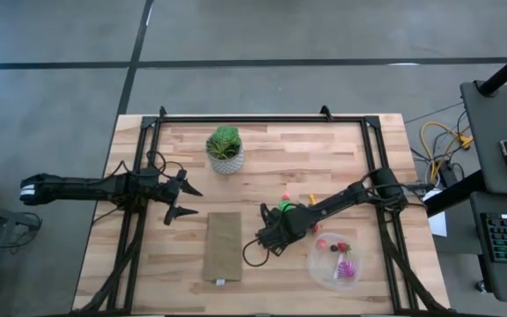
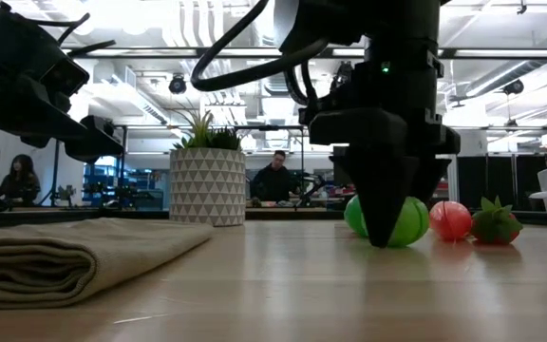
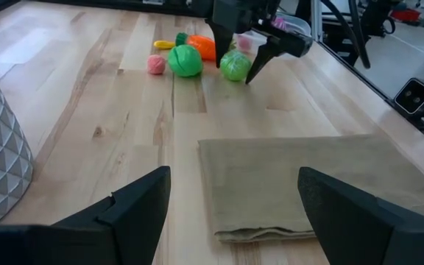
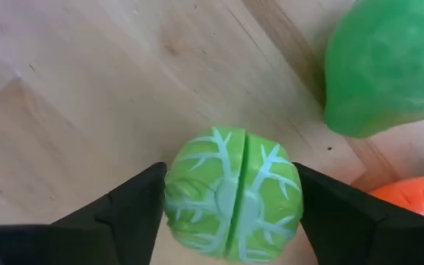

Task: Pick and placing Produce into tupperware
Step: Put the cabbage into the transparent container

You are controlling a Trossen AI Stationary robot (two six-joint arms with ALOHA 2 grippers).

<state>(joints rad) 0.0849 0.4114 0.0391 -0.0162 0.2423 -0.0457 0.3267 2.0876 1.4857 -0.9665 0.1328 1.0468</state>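
Note:
A green toy cabbage [image 4: 232, 195] sits on the table between the fingers of my right gripper [image 4: 230, 221], which is open and points down from above [image 3: 235, 62]. In the low view the cabbage [image 2: 412, 223] shows behind the gripper, whose tips reach the tabletop. Nearby lie another green piece [image 3: 186, 60], a pink ball [image 3: 156, 65], an orange piece [image 3: 205, 46] and a yellow one [image 3: 164, 44]. The clear round tupperware [image 1: 334, 261] holds red and magenta pieces. My left gripper [image 1: 183, 201] waits open above the table's left part. My right gripper comes from above, pointing down, with one finger [image 4: 135, 206] on each side of the cabbage's round body [image 4: 175, 195]. The fingers stand right against it, but I cannot tell whether they touch. The cabbage rests on the table.
A folded tan cloth [image 1: 223, 246] lies left of the right gripper. A leafy plant in a white patterned pot [image 1: 225, 150] stands toward the far edge. A black frame [image 1: 262, 117] borders the table. People sit in the room beyond [image 2: 275, 176].

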